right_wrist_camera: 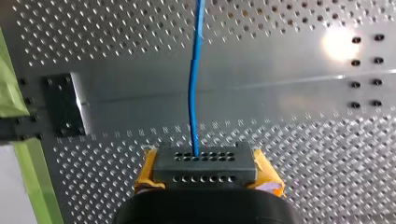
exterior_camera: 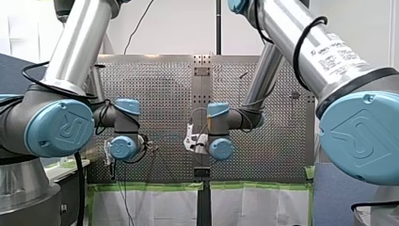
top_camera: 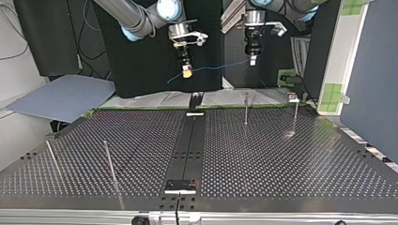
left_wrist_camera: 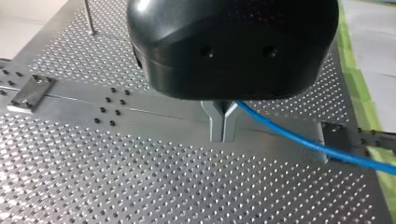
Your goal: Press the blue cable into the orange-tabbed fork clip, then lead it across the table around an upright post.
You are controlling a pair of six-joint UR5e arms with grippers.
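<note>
- A perforated metal table [top_camera: 281, 159] fills the top view, split down the middle by a dark centre strip [top_camera: 187, 140], with a black backdrop [top_camera: 141, 65] beyond its far edge.
- Thin upright posts [top_camera: 246, 108] stand on the table, two at the upper right of that view and two at the lower left.
- Both arms hang above the table's far edge, at the top of the top view. My right gripper [top_camera: 187, 71] is left of centre and my left gripper [top_camera: 253, 60] right of centre, well apart.
- The blue cable [top_camera: 216, 67] stretches through the air between the two grippers, clear of the table. A short tail droops past my right gripper toward the left.
- In the left wrist view, the metal fingers [left_wrist_camera: 217, 123] are pressed together on the cable. It leaves from between them just under the black housing and trails off to one side above the table.
- In the right wrist view, yellow pads [right_wrist_camera: 268, 175] flank a black holed block [right_wrist_camera: 205, 169] that pinches the cable, which runs straight ahead of the gripper.
- Green tape [exterior_camera: 146, 186] lines the table's edge low in the front view.
</note>
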